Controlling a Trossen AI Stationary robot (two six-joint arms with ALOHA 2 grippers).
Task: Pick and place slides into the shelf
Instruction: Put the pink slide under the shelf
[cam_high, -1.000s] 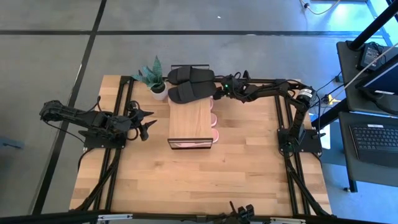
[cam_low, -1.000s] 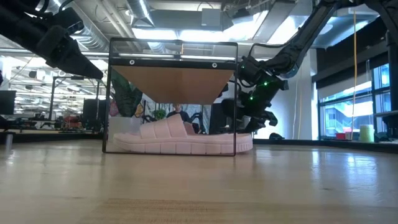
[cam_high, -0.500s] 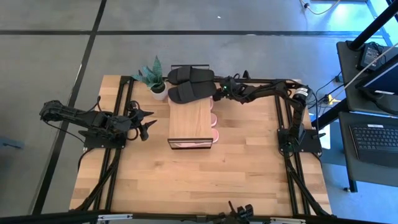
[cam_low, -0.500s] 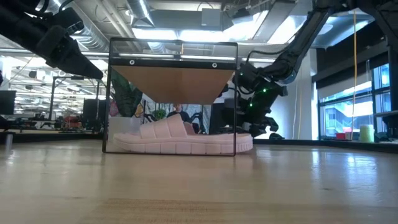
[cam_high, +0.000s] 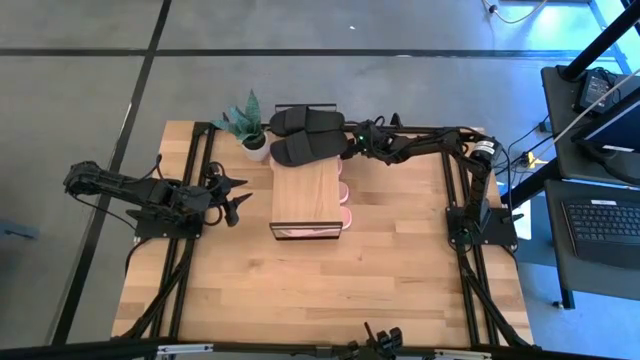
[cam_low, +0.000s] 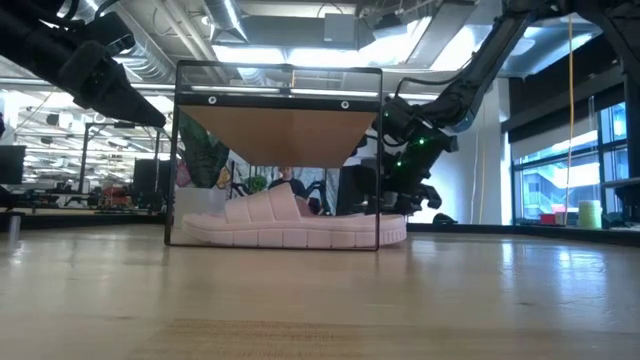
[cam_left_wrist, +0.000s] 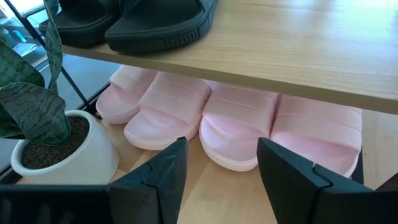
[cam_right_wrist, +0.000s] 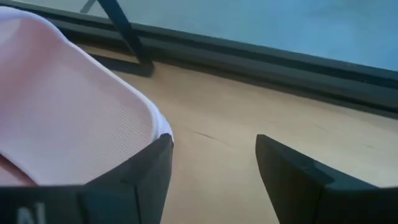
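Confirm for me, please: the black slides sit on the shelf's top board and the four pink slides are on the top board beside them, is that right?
Not quite. The black slides do sit on the shelf's top board, but the left wrist view shows the four pink slides underneath that board, on the table.

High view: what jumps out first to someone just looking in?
The shelf mid-table, with black slides on its far end and pink slides tucked underneath. The right gripper, open, hovers at the shelf's far right corner; the left gripper waits open to its left.
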